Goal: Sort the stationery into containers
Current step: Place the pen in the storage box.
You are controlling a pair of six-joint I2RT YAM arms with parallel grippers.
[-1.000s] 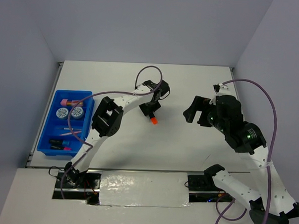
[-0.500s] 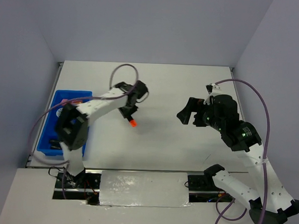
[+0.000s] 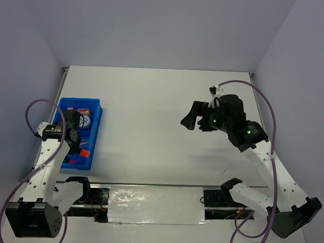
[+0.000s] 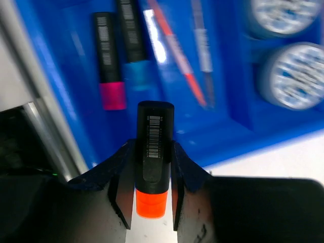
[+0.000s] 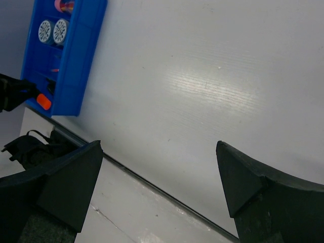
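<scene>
left gripper (image 4: 152, 149) clamped on orange-ended highlighter (image 4: 153, 162), held above near end of blue tray (image 3: 96, 130), beside compartment with pink highlighter (image 4: 109, 66) and blue highlighter (image 4: 132, 48). right gripper (image 5: 158, 147) spread wide, empty, above table (image 3: 152, 99) right of centre.

The left wrist view is soft in the background: the two pens (image 4: 187, 66) smear into streaks and the pattern on the two rolls (image 4: 296, 76) cannot be made out. The top edge cuts one roll, the right edge cuts the other, and the blue-ended highlighter (image 4: 132, 45) runs off the top. The fingers (image 4: 120, 177) of the left gripper (image 4: 152, 148) cover the flanks of the orange-ended highlighter (image 4: 154, 126). In the top view the left arm (image 3: 47, 159) hides the left part of the blue tray (image 3: 96, 121). In the right wrist view the top edge cuts the tray, and the bottom edge cuts the fingers (image 5: 55, 182) of the right gripper (image 5: 158, 147)
</scene>
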